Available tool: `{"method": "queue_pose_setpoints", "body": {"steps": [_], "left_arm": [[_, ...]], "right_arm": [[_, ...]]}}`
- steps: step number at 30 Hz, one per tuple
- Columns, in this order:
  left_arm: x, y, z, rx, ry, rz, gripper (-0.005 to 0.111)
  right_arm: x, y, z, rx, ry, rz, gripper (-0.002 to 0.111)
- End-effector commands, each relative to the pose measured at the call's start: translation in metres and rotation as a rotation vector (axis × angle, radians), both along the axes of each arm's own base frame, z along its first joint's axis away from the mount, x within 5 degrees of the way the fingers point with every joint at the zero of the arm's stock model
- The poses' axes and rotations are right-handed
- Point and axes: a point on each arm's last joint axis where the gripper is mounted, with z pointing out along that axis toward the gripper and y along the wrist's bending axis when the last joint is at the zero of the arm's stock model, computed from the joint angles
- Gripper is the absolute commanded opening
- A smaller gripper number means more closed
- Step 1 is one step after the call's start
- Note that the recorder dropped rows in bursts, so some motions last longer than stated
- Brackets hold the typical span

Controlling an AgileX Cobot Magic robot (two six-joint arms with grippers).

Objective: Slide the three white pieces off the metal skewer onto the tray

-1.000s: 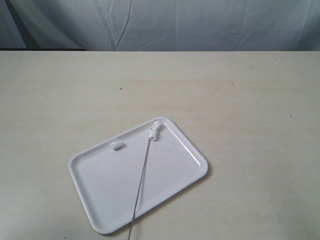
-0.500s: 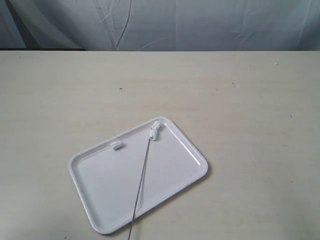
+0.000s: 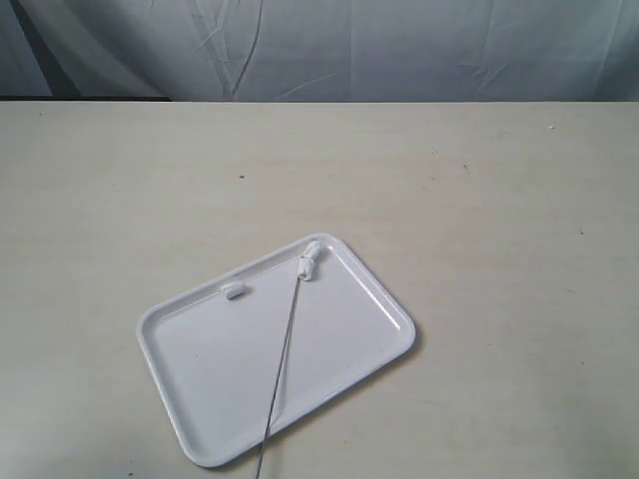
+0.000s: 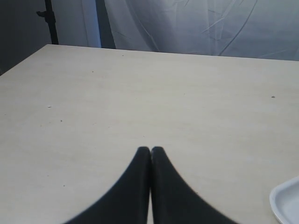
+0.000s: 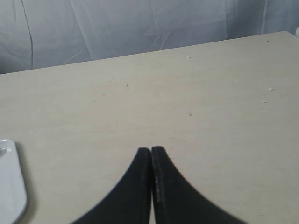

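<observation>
The white tray lies on the table, turned at an angle. The thin metal skewer lies across it, its near end jutting over the tray's front rim. Two white pieces sit together at the skewer's far tip by the tray's far corner; whether they are on the rod I cannot tell. A third white piece lies loose by the tray's far rim. Neither gripper shows in the exterior view. My left gripper is shut on nothing over bare table, a tray corner beside it. My right gripper is likewise shut and empty, a tray edge at its side.
The pale wooden table stretches wide around the tray. A wrinkled grey-blue cloth backdrop hangs behind the table's far edge. A dark stand rises beyond the table in the left wrist view.
</observation>
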Motion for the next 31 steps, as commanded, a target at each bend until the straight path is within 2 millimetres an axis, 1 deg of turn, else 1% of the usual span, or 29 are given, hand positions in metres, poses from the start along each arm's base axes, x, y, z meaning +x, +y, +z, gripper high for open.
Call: {"method": "queue_pose_setpoints", "body": {"steps": [1,9,31], "left_arm": [[-0.0001,0.0000,-0.0004,-0.005,-0.008,0.003,0.000],[0.0000,-0.0016,-0.0004,-0.006,-0.008,-0.026,0.000],[0.0000,-0.0016,-0.0004,-0.006,-0.008,-0.026,0.000]], "right_arm": [[0.0001,-0.0006,-0.0004,-0.004,-0.013,-0.008,-0.001],[0.0001,-0.0004,-0.0006,-0.001,-0.011,-0.007,-0.001],[0.0001,-0.0005,-0.0003,-0.001,-0.013,-0.007,-0.001]]}}
